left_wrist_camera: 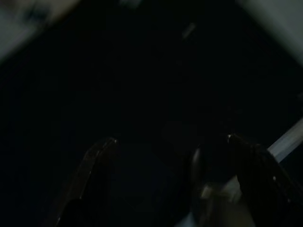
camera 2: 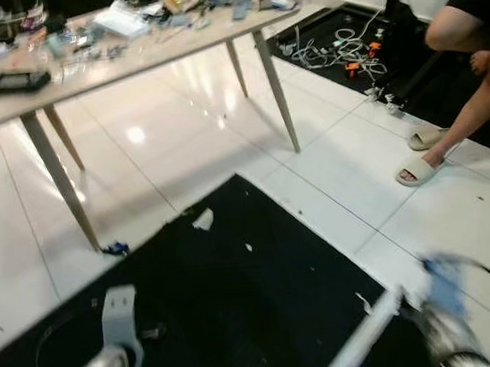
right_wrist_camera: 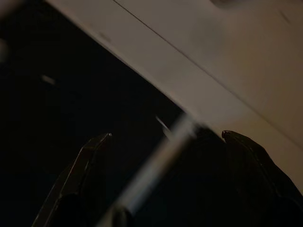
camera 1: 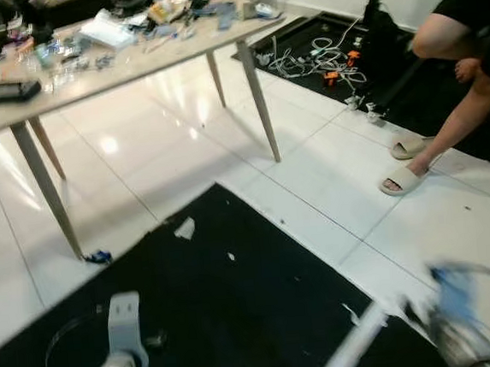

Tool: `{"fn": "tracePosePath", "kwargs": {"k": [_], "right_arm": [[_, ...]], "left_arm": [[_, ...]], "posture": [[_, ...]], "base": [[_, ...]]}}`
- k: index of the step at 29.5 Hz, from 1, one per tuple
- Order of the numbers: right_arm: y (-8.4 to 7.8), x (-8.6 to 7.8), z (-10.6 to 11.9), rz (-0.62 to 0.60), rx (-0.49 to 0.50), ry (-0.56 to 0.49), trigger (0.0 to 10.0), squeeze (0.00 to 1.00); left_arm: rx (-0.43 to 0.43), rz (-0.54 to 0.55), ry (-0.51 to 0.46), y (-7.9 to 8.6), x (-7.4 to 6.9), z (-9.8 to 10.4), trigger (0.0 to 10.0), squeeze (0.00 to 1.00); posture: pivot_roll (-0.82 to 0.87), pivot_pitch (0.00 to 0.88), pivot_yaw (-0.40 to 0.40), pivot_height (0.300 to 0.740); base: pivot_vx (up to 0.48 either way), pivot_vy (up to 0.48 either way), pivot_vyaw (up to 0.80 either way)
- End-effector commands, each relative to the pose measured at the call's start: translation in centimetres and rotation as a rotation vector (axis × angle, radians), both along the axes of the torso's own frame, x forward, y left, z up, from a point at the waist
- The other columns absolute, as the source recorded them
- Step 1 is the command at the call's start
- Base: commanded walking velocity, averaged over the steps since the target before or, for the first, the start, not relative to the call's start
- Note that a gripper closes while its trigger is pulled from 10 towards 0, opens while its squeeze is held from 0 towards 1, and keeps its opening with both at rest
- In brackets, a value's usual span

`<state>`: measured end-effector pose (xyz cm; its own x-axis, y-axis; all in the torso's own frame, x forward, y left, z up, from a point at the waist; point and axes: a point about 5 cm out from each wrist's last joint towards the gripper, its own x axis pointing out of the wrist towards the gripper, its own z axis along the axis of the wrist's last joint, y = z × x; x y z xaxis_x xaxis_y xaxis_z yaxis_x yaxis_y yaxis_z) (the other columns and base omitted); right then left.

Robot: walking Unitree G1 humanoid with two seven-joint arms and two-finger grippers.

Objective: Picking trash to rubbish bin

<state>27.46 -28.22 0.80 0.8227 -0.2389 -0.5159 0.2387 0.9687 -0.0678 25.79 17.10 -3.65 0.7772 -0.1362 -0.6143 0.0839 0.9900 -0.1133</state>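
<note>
**Trash spotted on mat, neither gripper engaged**

Head cam looks down at a black floor mat (camera 1: pixel 239 313) on white tile. Trash candidates on it: a pale paper scrap (camera 1: pixel 185 229) near the mat's far edge, a smaller white fleck (camera 1: pixel 231 256) closer in, another white bit (camera 1: pixel 349 313) by the mat's right edge. A small blue wrapper-like item (camera 1: pixel 98 257) sits touching the foot of the table leg (camera 1: pixel 46 188). I see no rubbish bin in these views.

Left gripper (left_wrist_camera: pixel 170 142): fingers spread wide, holding nothing, over the dark mat. Right gripper (right_wrist_camera: pixel 165 137): also spread wide, over the mat/tile boundary, with a pale rod (right_wrist_camera: pixel 156 161) running between the fingers; can't tell if it touches them. The right arm (camera 1: pixel 463 319) is motion-blurred in the head views.

Risks, my read:
- Flat paper on a mat: long fingers likely skid over it or pinch the mat fabric.
- Blur plus dark wrist cams makes for poor aim on small scraps.
- The person's foot in a sandal (camera 1: pixel 402 179) and the cable tangle (camera 1: pixel 320 57) are to the right; a wide arm swing or step that way could hit or snag them.
- The cluttered table (camera 1: pixel 132 69) is close ahead; bending forward risks bumping it.
</note>
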Motion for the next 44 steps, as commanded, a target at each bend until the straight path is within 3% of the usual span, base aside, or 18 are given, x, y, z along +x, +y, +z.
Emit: {"fn": "tracePosePath", "kwargs": {"k": [1, 2, 4, 6, 7, 8, 9, 15, 20, 24, 29, 32, 37, 38, 40, 42, 43, 44], "right_arm": [[1.5, -0.6, -1.3, 0.044, 0.019, 0.040, 10.0, 0.00], [1.5, -0.6, -1.3, 0.044, 0.019, 0.040, 10.0, 0.00], [4.4, 0.8, -0.9, 0.136, 0.050, -0.012, 10.0, 0.00], [5.4, 1.1, -0.9, 0.169, 0.058, -0.018, 10.0, 0.00], [7.0, 1.2, -1.2, 0.271, 0.012, 0.007, 10.0, 0.00], [7.0, 1.2, -1.2, 0.271, 0.012, 0.007, 10.0, 0.00], [7.7, 1.2, -1.4, 0.338, -0.047, 0.029, 10.0, 0.00], [7.3, 0.9, -1.7, 0.259, 0.083, 0.013, 10.0, 0.00], [7.1, 0.9, -1.6, 0.253, 0.063, 0.009, 10.0, 0.00], [7.8, 1.6, -0.9, 0.341, -0.011, -0.020, 10.0, 0.00], [10.4, 3.2, 0.9, 0.537, -0.060, -0.119, 10.0, 0.00], [12.2, 3.6, 1.3, 0.724, -0.216, -0.101, 10.0, 0.00], [12.9, 4.9, 2.9, 0.745, -0.199, -0.167, 10.0, 0.00], [13.4, 5.9, 4.4, 0.788, -0.238, -0.219, 8.4, 0.00], [13.7, 5.9, 4.2, 0.807, -0.238, -0.208, 8.8, 0.00], [13.7, 5.3, 3.3, 0.819, -0.199, -0.156, 8.3, 0.00], [13.7, 4.8, 2.6, 0.836, -0.190, -0.124, 10.0, 0.00], [13.7, 4.3, 1.9, 0.846, -0.195, -0.097, 10.0, 0.00]], "left_arm": [[-0.008, -0.066, 0.000, -1.4, -0.3, -0.3, 10.0, 0.00], [-0.008, -0.066, 0.000, -1.4, -0.3, -0.3, 10.0, 0.00], [0.035, -0.197, -0.032, -3.4, -0.2, -0.1, 10.0, 0.00], [0.051, -0.229, -0.035, -3.6, -0.2, -0.1, 10.0, 0.00], [0.030, -0.216, -0.019, -3.4, -0.3, -0.2, 10.0, 0.00], [0.030, -0.216, -0.019, -3.4, -0.3, -0.2, 10.0, 0.00], [-0.035, -0.171, 0.014, -2.8, -0.5, -0.4, 10.0, 0.00], [-0.128, -0.163, 0.073, -3.0, -1.4, -1.1, 10.0, 0.00], [-0.161, -0.161, 0.088, -3.1, -1.6, -1.2, 10.0, 0.00], [-0.157, -0.176, 0.093, -3.0, -1.6, -1.2, 10.0, 0.00], [-0.151, -0.189, 0.094, -2.9, -1.6, -1.2, 10.0, 0.00], [-0.142, -0.202, 0.092, -3.0, -1.6, -1.1, 10.0, 0.00], [-0.109, -0.225, 0.085, -3.0, -1.4, -1.0, 10.0, 0.00], [-0.111, -0.205, 0.084, -2.8, -1.5, -1.1, 10.0, 0.00], [-0.129, -0.181, 0.086, -2.6, -1.5, -1.1, 10.0, 0.00], [-0.139, -0.167, 0.090, -2.5, -1.6, -1.2, 10.0, 0.00], [-0.133, -0.174, 0.093, -2.6, -1.8, -1.3, 10.0, 0.00], [-0.134, -0.174, 0.095, -2.6, -1.8, -1.3, 10.0, 0.00]], "posture": [[-0.01, 0.107, 0.068, 0.740], [-0.01, 0.107, 0.068, 0.740], [-0.01, 0.102, 0.067, 0.740], [-0.01, 0.102, 0.067, 0.740], [-0.02, 0.102, 0.069, 0.740], [-0.02, 0.102, 0.069, 0.740], [-0.02, 0.102, 0.069, 0.740], [-0.03, 0.100, 0.075, 0.740], [-0.03, 0.107, 0.088, 0.740], [-0.03, 0.113, 0.094, 0.740], [-0.04, 0.118, 0.102, 0.740], [-0.04, 0.115, 0.102, 0.740], [-0.04, 0.113, 0.097, 0.740], [-0.04, 0.095, 0.088, 0.740], [-0.03, 0.107, 0.082, 0.740], [-0.02, 0.111, 0.086, 0.740], [-0.02, 0.111, 0.089, 0.740], [-0.02, 0.111, 0.089, 0.740]], "base": [[0.000, 0.000, 0.71], [0.000, 0.000, 0.71], [0.000, 0.000, 0.27], [0.000, 0.000, 0.00], [0.000, 0.000, 0.00], [0.000, 0.000, 0.00], [0.000, 0.000, 0.00], [0.000, 0.000, 0.00], [0.000, 0.000, 0.00], [0.000, 0.000, 0.00], [0.000, 0.000, 0.00], [0.000, 0.000, 0.00], [0.000, 0.000, 0.00], [0.000, 0.000, 0.00], [0.000, 0.000, 0.00], [0.000, 0.000, 0.00], [0.000, 0.000, 0.00], [0.000, 0.000, 0.00]]}}
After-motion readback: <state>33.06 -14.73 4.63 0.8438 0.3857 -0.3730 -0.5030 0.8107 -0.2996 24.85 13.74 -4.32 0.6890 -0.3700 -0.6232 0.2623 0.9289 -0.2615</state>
